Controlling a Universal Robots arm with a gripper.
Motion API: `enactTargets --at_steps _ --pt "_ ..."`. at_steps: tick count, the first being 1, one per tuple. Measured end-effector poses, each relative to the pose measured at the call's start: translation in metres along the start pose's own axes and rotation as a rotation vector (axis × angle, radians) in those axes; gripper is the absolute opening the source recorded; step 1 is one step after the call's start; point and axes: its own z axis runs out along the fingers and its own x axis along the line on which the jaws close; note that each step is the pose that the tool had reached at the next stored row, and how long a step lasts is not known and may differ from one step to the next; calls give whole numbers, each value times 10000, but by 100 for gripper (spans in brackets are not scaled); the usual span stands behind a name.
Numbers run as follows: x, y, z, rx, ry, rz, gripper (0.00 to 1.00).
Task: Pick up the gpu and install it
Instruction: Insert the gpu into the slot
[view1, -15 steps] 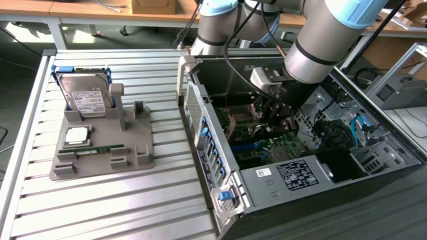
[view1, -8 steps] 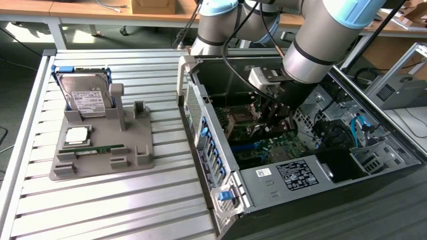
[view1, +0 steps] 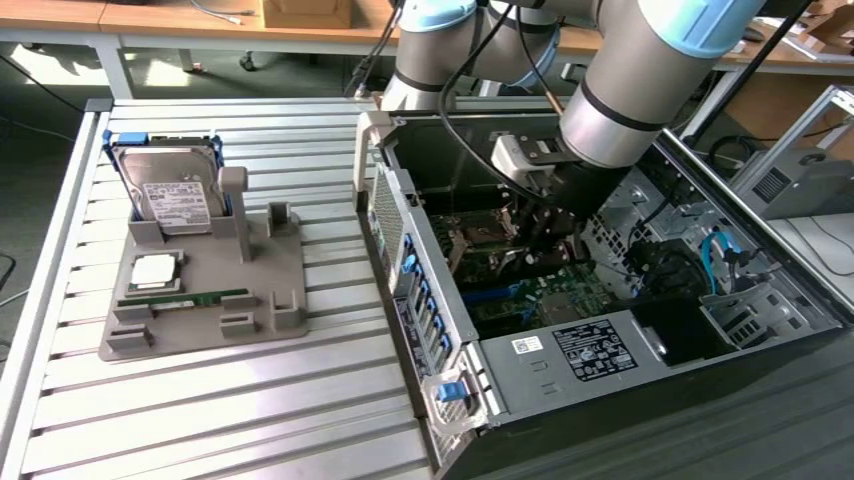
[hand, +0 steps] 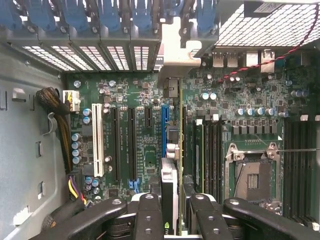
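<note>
In the wrist view the gpu (hand: 169, 172) is seen edge-on as a thin dark card, held between my two black fingers (hand: 148, 210). My gripper (hand: 173, 202) is shut on it. Its silvery bracket (hand: 176, 55) reaches toward the case's rear slot openings. The card hangs over the green motherboard (hand: 145, 100), in line with the blue slot (hand: 164, 117). I cannot tell whether it touches the slot. In the exterior view my gripper (view1: 550, 222) is down inside the open computer case (view1: 534, 355), and the gpu under it is mostly hidden.
A white slot (hand: 97, 140) and two black slots (hand: 123, 145) lie beside the card, with the processor socket (hand: 252, 172) on the other side. A cable bundle (hand: 62, 125) runs along the case wall. A grey holder (view1: 200, 300) on the table carries a hard drive (view1: 167, 190) and a memory stick (view1: 187, 298).
</note>
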Motion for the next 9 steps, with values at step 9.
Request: enactTargets --at_steps 9 --pt "1 23 4 0 0 0 27"
